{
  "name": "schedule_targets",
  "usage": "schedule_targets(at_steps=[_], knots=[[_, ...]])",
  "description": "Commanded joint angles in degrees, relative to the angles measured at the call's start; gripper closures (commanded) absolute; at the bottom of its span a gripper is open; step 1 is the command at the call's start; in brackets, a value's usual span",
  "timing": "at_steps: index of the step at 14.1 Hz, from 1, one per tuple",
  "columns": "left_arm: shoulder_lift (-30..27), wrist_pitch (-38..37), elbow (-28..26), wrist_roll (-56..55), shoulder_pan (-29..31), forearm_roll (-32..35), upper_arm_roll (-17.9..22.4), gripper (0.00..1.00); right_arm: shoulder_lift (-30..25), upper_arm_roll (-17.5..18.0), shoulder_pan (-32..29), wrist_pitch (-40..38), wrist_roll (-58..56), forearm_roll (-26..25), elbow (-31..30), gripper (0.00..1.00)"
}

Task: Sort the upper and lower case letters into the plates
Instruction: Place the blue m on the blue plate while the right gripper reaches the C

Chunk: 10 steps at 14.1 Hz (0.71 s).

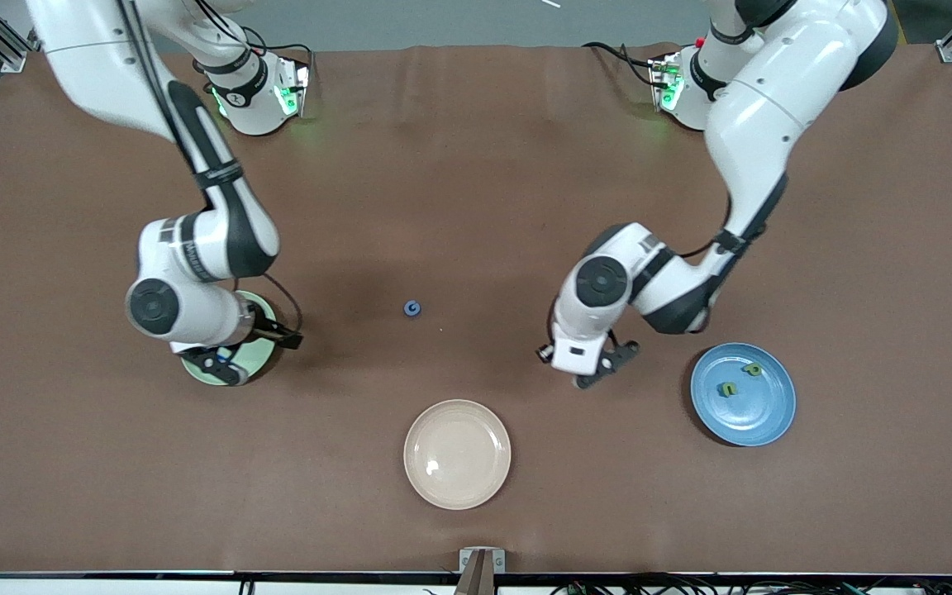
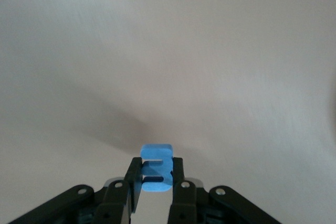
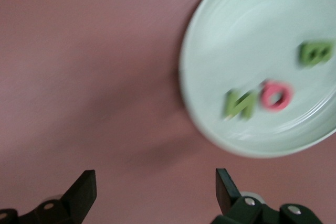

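Letters N, O, B lay in the mint plate (right gripper spread above); left gripper pinched a blue letter.

Glossy blue plate, matt brown table cover — cloth-like

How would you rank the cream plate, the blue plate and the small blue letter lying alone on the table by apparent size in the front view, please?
1. Cream plate and blue plate: these look about alike, so I would not rank them.
2. Small blue letter: by far the smallest.
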Motion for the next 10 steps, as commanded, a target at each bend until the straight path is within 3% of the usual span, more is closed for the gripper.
schedule_targets(at_steps=[1, 6, 10], knots=[[-2.82, -2.60, -0.18, 10.55, 3.70, 0.89, -0.57, 0.99, 0.19, -0.32, 5.78, 4.46, 10.09, 0.15, -0.89, 0.00], [-5.55, -7.61, -1.67, 29.44, 11.96, 0.89, -0.65, 0.99, 5.63, -0.41, 14.93, 14.73, 23.47, 0.06, -1.15, 0.00], [-5.64, -8.15, -3.00, 42.81, 19.16, 0.89, -0.74, 0.99, 9.68, -0.41, 19.07, 21.34, 27.35, 0.06, -1.06, 0.01]])
